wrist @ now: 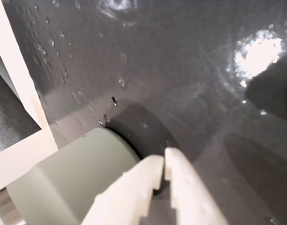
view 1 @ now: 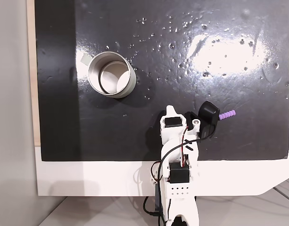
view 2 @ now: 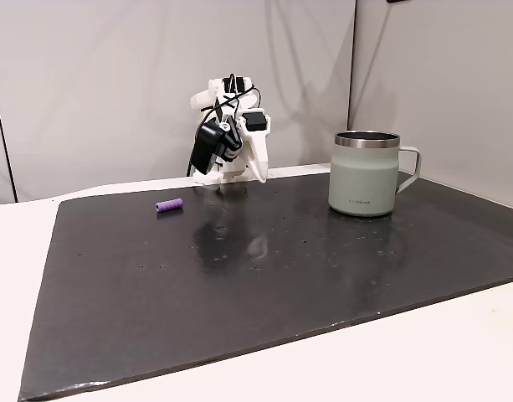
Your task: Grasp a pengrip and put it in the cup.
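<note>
mat: black mat [view 1: 182, 70] covers most of the white tabletop [view 1: 111, 179]; we see only the pen grip & cup loose on it.
pen grip: small purple ribbed tube [view 1: 227, 114] lying flat on the mat, close to the mat edge nearest the arm base and toward the right side in the top-down fixed view; in the side fixed view it sits [view 2: 169, 205] near the far edge, left of the arm.
cup: pale metal mug w/ handle [view 2: 364, 173], upright, mouth up [view 1: 112, 74], toward the mat's left side in the top-down fixed view, well apart from the pen grip.
claw: white fingers [wrist: 167, 176] pressed together in the wrist view, nothing between them, so closed & empty; in the side fixed view it hangs folded near the arm base [view 2: 239, 176], above the mat.
aim now: wrist cam looks at the cup wall [wrist: 77, 183], not the grip, so we judge the reach hasn't begun.
step in hand: get to the pen grip & grasp it.
how to do it well: we'd swing the arm toward the tube first, open the fingers wide before descending, and line them across the tube's short axis, not along its length.
descent: come straight down, one finger each side, tips almost at the mat; it's round, prob rolls if nudged sideways.
grip: close at mid-length; rubbery so should hold w/ light squeeze.
risk: shiny mat glare may hide the tube in the wrist cam.
</note>
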You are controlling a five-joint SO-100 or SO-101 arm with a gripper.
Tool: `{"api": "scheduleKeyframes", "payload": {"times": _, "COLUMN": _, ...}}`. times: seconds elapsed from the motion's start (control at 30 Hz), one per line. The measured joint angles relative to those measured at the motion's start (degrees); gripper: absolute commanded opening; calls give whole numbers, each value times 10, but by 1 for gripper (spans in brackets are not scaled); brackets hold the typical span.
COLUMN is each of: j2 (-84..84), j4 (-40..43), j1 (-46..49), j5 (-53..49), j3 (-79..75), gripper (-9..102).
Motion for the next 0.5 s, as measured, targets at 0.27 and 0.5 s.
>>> {"api": "scheduleKeyframes", "payload": {"times": 0.27, "j2": 0, "j4": 0, "j1": 0, "j5": 0, "j3": 0, "gripper": 0}}
{"api": "scheduleKeyframes", "payload": {"times": 0.5, "j2": 0, "j4": 0, "j1": 0, "j5": -22, "j3": 0, "gripper": 0}}
